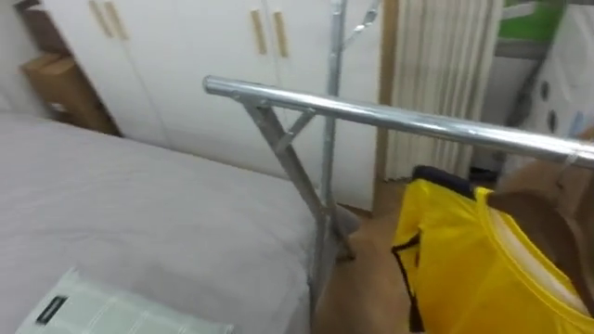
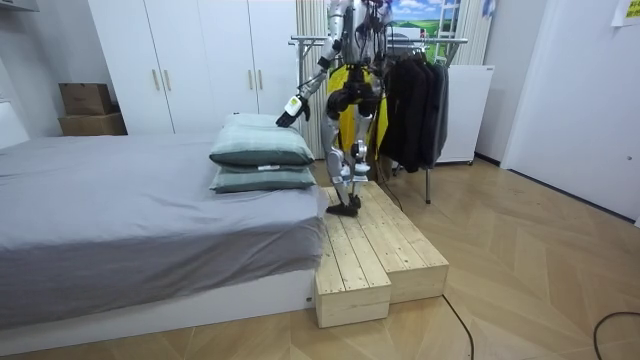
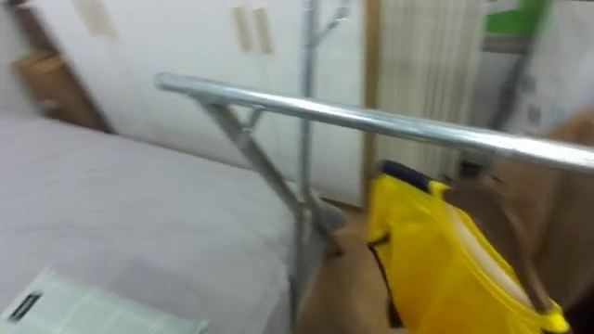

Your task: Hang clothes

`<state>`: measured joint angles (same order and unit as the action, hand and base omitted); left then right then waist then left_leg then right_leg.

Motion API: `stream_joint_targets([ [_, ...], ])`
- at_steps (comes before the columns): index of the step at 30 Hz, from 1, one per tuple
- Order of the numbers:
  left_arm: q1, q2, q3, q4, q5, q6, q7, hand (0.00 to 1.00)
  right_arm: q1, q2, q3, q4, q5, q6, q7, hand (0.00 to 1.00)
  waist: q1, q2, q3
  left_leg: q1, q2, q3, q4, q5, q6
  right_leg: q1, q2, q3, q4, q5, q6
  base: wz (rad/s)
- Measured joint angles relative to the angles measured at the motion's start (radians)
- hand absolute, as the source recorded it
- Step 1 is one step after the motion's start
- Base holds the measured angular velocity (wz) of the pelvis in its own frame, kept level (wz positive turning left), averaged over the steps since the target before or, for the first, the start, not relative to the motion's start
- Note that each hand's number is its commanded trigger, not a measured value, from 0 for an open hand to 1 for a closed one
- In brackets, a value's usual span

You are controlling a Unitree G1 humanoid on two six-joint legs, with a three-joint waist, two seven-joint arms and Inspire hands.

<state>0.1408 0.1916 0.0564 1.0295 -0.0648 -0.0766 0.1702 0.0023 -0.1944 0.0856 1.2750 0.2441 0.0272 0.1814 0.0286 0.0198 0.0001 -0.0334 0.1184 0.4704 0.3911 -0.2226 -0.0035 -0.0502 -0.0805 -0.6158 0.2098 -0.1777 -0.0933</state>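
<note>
A yellow garment (image 1: 473,269) with dark trim hangs just below the metal rail (image 1: 390,116) of the clothes rack, towards the rail's right part; something brown like a hanger (image 1: 543,218) shows in its collar. What holds it up is cut off by the picture's edge. In the room view I stand on a wooden platform (image 2: 370,250) facing the rack (image 2: 300,42), the yellow garment (image 2: 378,120) in front of my body. My left hand (image 2: 290,110) is held out to the side above the pillows, too small to read.
The grey bed (image 1: 139,204) lies to my left with two stacked pillows (image 2: 262,150) at its end. Dark clothes (image 2: 415,100) hang on the rack's right part. White wardrobe doors (image 2: 190,60) and cardboard boxes (image 2: 88,108) stand behind the bed.
</note>
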Motion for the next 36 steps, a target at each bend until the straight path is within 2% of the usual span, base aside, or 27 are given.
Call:
stream_joint_targets([
  [2,-0.023,-0.002,-0.004,-0.021,0.018,-0.010,-0.034,0.00,-0.002,-0.001,-0.014,-0.001,-0.007,0.019,-0.012,0.00,-0.002,-0.008,-0.0040,0.065,0.029,0.088,-0.010,-0.031,-0.018,0.030,-0.009,-0.103,0.015,-0.016,0.005,1.45],
  [3,-0.031,-0.002,-0.009,-0.026,0.019,-0.015,-0.044,0.00,-0.002,0.001,-0.024,-0.002,-0.008,0.019,-0.017,0.00,-0.003,-0.011,-0.0062,0.084,0.025,0.101,-0.048,-0.034,-0.023,0.046,-0.009,-0.140,0.015,-0.022,0.011,1.12],
  [6,-0.046,-0.009,-0.019,-0.029,0.020,-0.019,-0.058,0.00,-0.003,-0.001,-0.046,-0.010,-0.005,0.019,-0.015,0.00,-0.002,-0.014,-0.0074,0.118,0.009,0.102,-0.122,-0.032,-0.030,0.086,-0.013,-0.205,0.015,-0.029,0.025,0.70],
  [9,-0.059,-0.013,-0.018,-0.029,0.020,-0.021,-0.074,0.00,-0.001,0.000,-0.071,-0.006,0.013,0.019,-0.013,0.00,-0.004,-0.019,-0.0104,0.136,-0.011,0.098,-0.178,-0.016,-0.045,0.094,-0.032,-0.231,0.040,-0.036,0.037,0.35],
  [13,-0.060,-0.015,-0.015,-0.022,0.019,-0.034,-0.078,0.00,0.012,0.002,-0.071,-0.006,0.024,0.027,0.005,0.00,-0.006,-0.031,-0.0112,0.154,-0.021,0.086,-0.207,-0.013,-0.043,0.111,-0.048,-0.243,0.063,-0.035,0.049,0.13],
  [16,-0.067,-0.022,-0.013,-0.019,0.023,-0.046,-0.104,0.00,0.045,0.004,-0.073,-0.005,0.015,0.032,0.002,0.00,-0.026,-0.041,-0.0121,0.152,-0.029,0.022,-0.210,-0.010,-0.029,0.141,-0.062,-0.262,0.071,-0.022,0.073,0.65],
  [17,-0.084,-0.024,-0.014,-0.013,0.039,-0.049,-0.123,0.00,0.062,0.011,-0.091,-0.004,0.015,0.032,0.003,0.00,-0.048,-0.044,-0.0104,0.143,-0.032,-0.025,-0.206,-0.016,-0.017,0.153,-0.064,-0.229,0.071,-0.018,0.080,1.24],
  [18,-0.101,-0.030,-0.014,-0.004,0.039,-0.054,-0.139,0.00,0.079,0.022,-0.124,-0.003,0.018,0.032,0.002,0.00,-0.066,-0.049,-0.0107,0.137,-0.042,-0.075,-0.203,-0.019,-0.005,0.157,-0.065,-0.130,0.076,-0.016,0.085,1.32],
  [19,-0.108,-0.034,-0.014,0.000,0.039,-0.058,-0.145,0.00,0.082,0.029,-0.145,-0.003,0.021,0.032,0.002,0.00,-0.070,-0.050,-0.0101,0.134,-0.046,-0.100,-0.202,-0.018,-0.001,0.157,-0.066,-0.074,0.080,-0.013,0.090,1.22],
  [20,-0.114,-0.041,-0.014,0.003,0.038,-0.065,-0.161,0.00,0.084,0.037,-0.167,-0.002,0.020,0.031,0.001,0.00,-0.078,-0.048,-0.0078,0.131,-0.055,-0.147,-0.196,-0.017,0.008,0.164,-0.057,0.020,0.084,-0.005,0.104,1.13],
  [21,-0.116,-0.049,-0.014,0.003,0.038,-0.078,-0.177,0.00,0.089,0.044,-0.187,-0.002,0.021,0.031,0.002,0.00,-0.081,-0.051,-0.0075,0.131,-0.066,-0.197,-0.192,-0.019,0.016,0.177,-0.050,0.106,0.083,-0.004,0.106,1.11],
  [22,-0.116,-0.053,-0.014,0.003,0.038,-0.084,-0.186,0.00,0.092,0.047,-0.196,-0.002,0.021,0.031,0.001,0.00,-0.081,-0.052,-0.0074,0.131,-0.071,-0.222,-0.189,-0.020,0.018,0.184,-0.045,0.145,0.081,-0.002,0.109,1.14],
  [23,-0.115,-0.062,-0.014,0.003,0.038,-0.091,-0.196,0.00,0.100,0.050,-0.213,-0.003,0.021,0.032,0.000,0.00,-0.080,-0.052,-0.0083,0.131,-0.083,-0.264,-0.186,-0.020,0.025,0.196,-0.039,0.216,0.081,0.005,0.121,0.88],
  [25,-0.115,-0.065,-0.013,0.013,0.036,-0.091,-0.207,0.00,0.100,0.054,-0.226,-0.006,0.021,0.040,-0.009,0.00,-0.078,-0.053,-0.0088,0.126,-0.102,-0.322,-0.182,-0.018,0.033,0.211,-0.037,0.271,0.087,0.010,0.129,0.97],
  [27,-0.103,-0.062,0.014,0.017,0.015,-0.094,-0.229,0.00,0.102,0.054,-0.227,-0.014,0.011,0.044,-0.025,0.00,-0.074,-0.049,-0.0089,0.109,-0.111,-0.391,-0.168,-0.018,0.041,0.205,-0.039,0.282,0.135,0.012,0.132,0.93],
  [28,-0.101,-0.061,0.021,0.017,0.004,-0.094,-0.230,0.00,0.105,0.054,-0.227,-0.017,0.011,0.049,-0.029,0.00,-0.074,-0.047,-0.0093,0.115,-0.111,-0.412,-0.167,-0.017,0.042,0.193,-0.036,0.293,0.154,0.012,0.133,0.83],
  [29,-0.098,-0.055,0.021,0.025,-0.029,-0.094,-0.230,0.00,0.113,0.058,-0.225,-0.032,0.012,0.056,-0.035,0.00,-0.075,-0.037,-0.0150,0.118,-0.096,-0.457,-0.162,-0.014,0.041,0.186,0.003,0.389,0.115,-0.030,0.130,0.81],
  [30,-0.097,-0.048,0.021,0.039,-0.064,-0.094,-0.230,0.00,0.111,0.060,-0.215,-0.036,0.013,0.057,-0.037,0.00,-0.074,-0.041,-0.0134,0.112,-0.094,-0.486,-0.161,-0.011,0.036,0.170,0.043,0.483,0.002,-0.040,0.121,0.74],
  [31,-0.097,-0.043,0.022,0.049,-0.074,-0.094,-0.230,0.00,0.107,0.064,-0.213,-0.036,0.013,0.057,-0.037,0.00,-0.071,-0.047,-0.0104,0.109,-0.097,-0.492,-0.158,-0.010,0.034,0.155,0.052,0.513,-0.052,-0.019,0.121,0.63],
  [32,-0.094,-0.046,0.030,0.074,-0.105,-0.093,-0.228,0.00,0.106,0.071,-0.214,-0.034,0.013,0.053,-0.041,0.00,-0.062,-0.052,-0.0082,0.103,-0.103,-0.517,-0.150,-0.016,0.027,0.129,0.054,0.517,-0.059,0.042,0.104,0.43],
  [33,-0.070,-0.053,0.032,0.087,-0.121,-0.090,-0.226,0.00,0.110,0.072,-0.217,-0.033,0.006,0.045,-0.050,0.00,-0.046,-0.053,-0.0133,0.106,-0.106,-0.527,-0.153,-0.015,0.023,0.137,0.055,0.486,-0.053,0.043,0.102,0.37],
  [34,-0.060,-0.056,0.036,0.091,-0.122,-0.090,-0.226,0.00,0.106,0.070,-0.217,-0.033,-0.004,0.040,-0.050,0.00,-0.042,-0.051,-0.0139,0.106,-0.108,-0.526,-0.155,-0.017,0.020,0.146,0.056,0.481,-0.059,0.036,0.097,0.28],
  [36,-0.028,-0.062,0.040,0.099,-0.125,-0.087,-0.222,0.00,0.080,0.069,-0.213,-0.035,-0.057,0.028,-0.046,0.00,-0.031,-0.041,-0.0103,0.106,-0.107,-0.530,-0.172,-0.015,0.015,0.155,0.064,0.462,-0.059,0.029,0.096,0.28],
])
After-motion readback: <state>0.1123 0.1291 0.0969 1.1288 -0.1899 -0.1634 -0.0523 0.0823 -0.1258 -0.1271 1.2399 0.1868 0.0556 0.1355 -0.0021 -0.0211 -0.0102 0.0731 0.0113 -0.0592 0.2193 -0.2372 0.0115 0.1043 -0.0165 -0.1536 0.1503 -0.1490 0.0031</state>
